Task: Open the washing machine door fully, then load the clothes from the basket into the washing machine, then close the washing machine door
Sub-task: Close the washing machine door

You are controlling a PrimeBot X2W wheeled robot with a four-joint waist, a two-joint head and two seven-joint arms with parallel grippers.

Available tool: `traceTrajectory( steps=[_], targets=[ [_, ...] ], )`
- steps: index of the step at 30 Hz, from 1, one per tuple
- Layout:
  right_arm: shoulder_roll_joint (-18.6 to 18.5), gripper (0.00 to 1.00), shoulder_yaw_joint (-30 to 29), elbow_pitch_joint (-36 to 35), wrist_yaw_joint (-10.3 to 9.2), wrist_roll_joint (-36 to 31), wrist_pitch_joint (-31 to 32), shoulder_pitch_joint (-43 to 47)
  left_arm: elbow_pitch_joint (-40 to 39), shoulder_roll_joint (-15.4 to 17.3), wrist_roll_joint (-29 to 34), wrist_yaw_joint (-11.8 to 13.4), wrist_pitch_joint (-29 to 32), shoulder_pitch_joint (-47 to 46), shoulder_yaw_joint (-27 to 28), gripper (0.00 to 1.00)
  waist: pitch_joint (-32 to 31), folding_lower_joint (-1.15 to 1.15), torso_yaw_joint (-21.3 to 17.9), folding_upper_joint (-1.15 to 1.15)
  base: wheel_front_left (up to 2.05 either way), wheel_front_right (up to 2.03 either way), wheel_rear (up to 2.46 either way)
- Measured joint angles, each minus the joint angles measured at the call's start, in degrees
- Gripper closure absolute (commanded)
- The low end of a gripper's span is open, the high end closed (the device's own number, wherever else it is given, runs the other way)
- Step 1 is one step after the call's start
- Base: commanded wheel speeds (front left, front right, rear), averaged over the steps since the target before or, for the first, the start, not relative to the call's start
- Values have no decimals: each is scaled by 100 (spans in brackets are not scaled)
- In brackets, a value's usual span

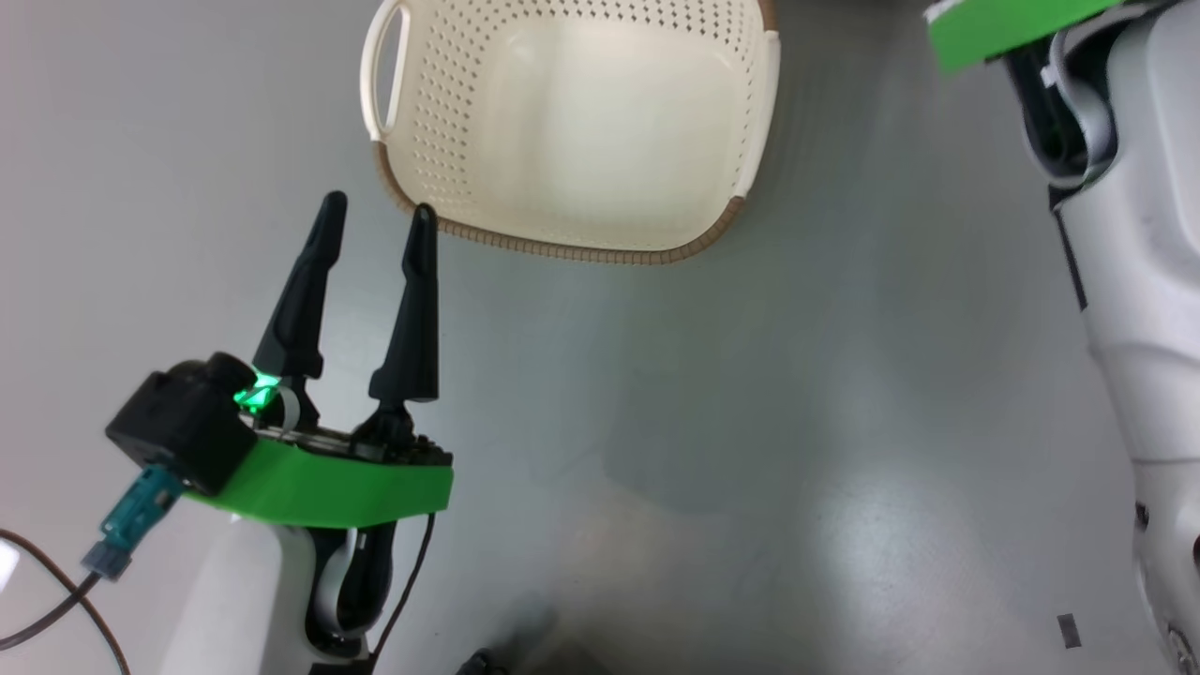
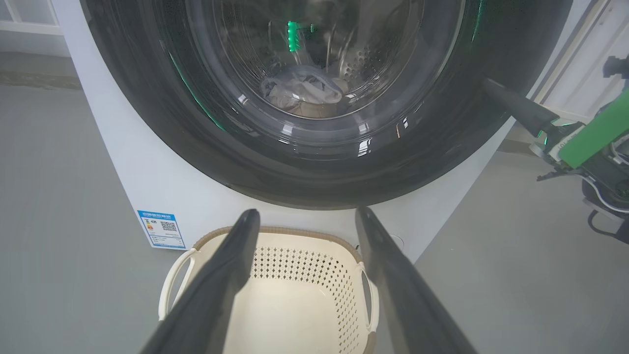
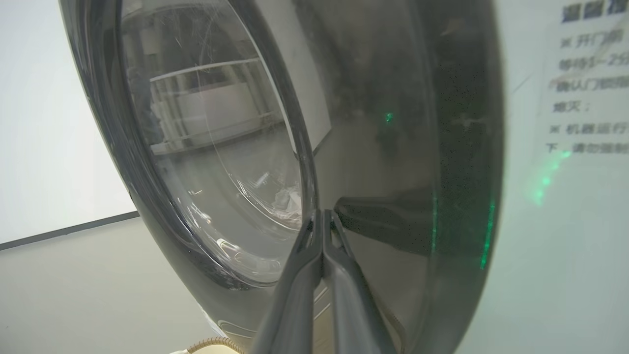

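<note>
The washing machine (image 2: 162, 187) stands white behind the basket (image 2: 304, 265), its front also in the right wrist view (image 3: 565, 246). The washing machine door (image 2: 172, 123) lies flat against that front. Through its glass, pale clothes (image 2: 302, 91) rest in the steel drum. The cream basket (image 1: 450, 94) sits on the floor with nothing in it. My left gripper (image 1: 378, 204) is open and holds nothing, just short of the basket's near rim, fingers (image 2: 221, 275) spread over it. My right gripper (image 3: 323, 212) is shut, its tips pressed on the door's black rim (image 3: 383, 147); it also shows at the door's right edge (image 2: 486, 82).
Grey floor spreads around the basket and machine. A blue label (image 2: 161, 228) is stuck low on the machine's front, and a printed notice (image 3: 589, 78) higher up. My pale right arm (image 1: 1134, 281) runs down the right of the head view. A cable (image 1: 56, 600) trails by my left wrist.
</note>
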Motion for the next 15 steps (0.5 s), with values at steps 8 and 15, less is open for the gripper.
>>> traceTrajectory(
  steps=[8,15],
  targets=[
    [-44,100,341,-143,-4,365,0,789,13,0,160,-52,0,8,175,0,-279,0,-201,0,0,0,0],
    [-63,100,554,-383,-4,683,1,1373,76,1,386,-101,-1,104,449,0,-590,0,-468,0,0,0,0]
  ],
)
